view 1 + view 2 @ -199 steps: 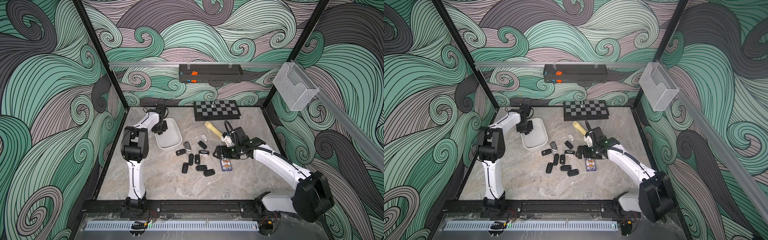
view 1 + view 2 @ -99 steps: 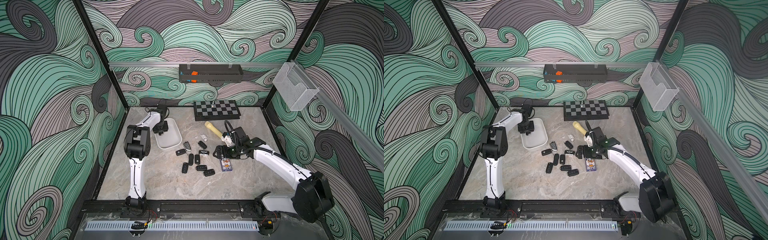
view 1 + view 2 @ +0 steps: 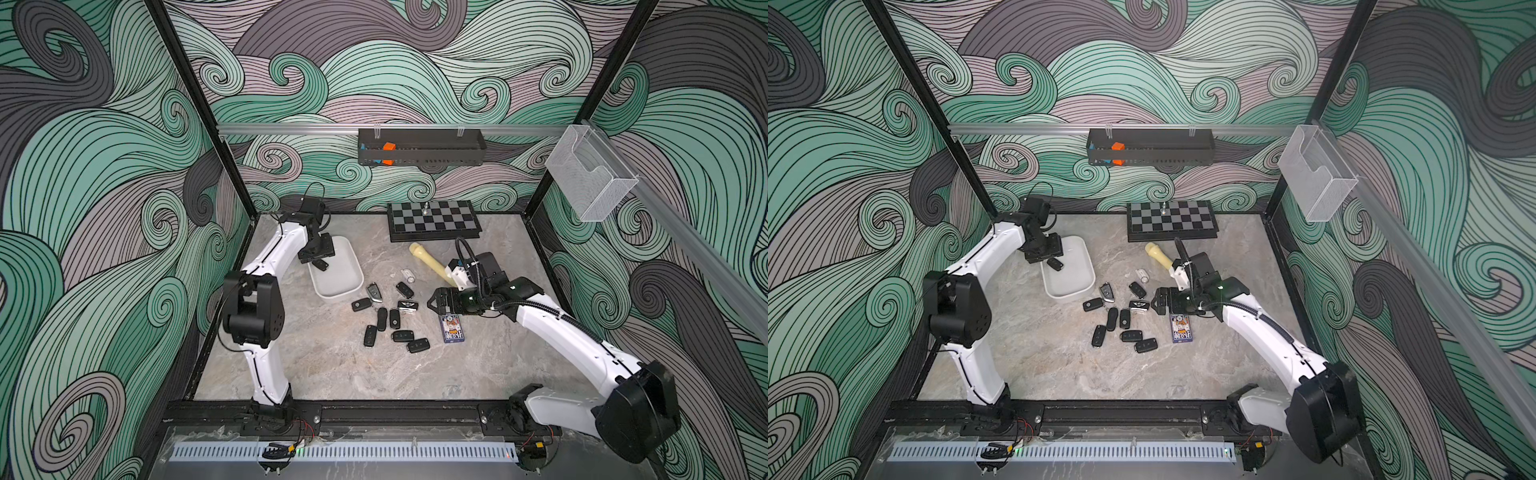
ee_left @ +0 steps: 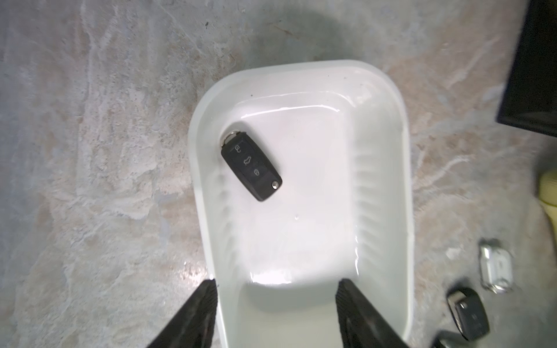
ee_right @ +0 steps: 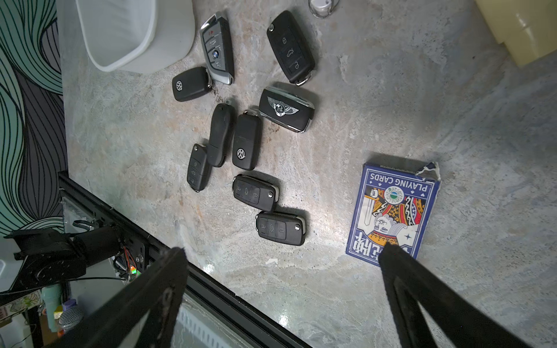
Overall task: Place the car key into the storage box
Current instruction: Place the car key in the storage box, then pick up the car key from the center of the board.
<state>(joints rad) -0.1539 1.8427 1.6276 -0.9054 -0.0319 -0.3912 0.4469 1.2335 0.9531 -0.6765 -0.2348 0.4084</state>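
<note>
Car key (image 4: 251, 167): a black flip fob with its three buttons facing up. I see it inside the storage box (image 4: 405, 180), close to one rounded corner and near a long wall.
Storage box: white, shallow and lidless. It sits on the marble table (image 3: 332, 374) on the left arm's side, and only this one key is in it.
Left gripper (image 4: 275, 283): it hangs over the box with its two fingers (image 4: 205, 304) spread. Nothing is between them, and the key is apart from both tips. One fingertip is above the box's long rim and the other is over its inside.
Left gripper from above: in both top views it hangs over the box's far end, with the key just beside it.
Right gripper (image 5: 281, 250): its fingers are spread wide and empty. It hovers above the table between the loose keys (image 5: 247, 141) and the playing cards (image 5: 391, 211), and one fingertip overlaps the corner of the card box in my wrist view.
Loose keys: I count nine dark fobs scattered on the table just beside the box's near end, none of them in it.
Flashlight (image 3: 430, 262): cream-coloured, lying on the table beyond the right gripper.
Chessboard (image 3: 432, 220): flat against the back edge of the table, with a small piece standing on it.
</note>
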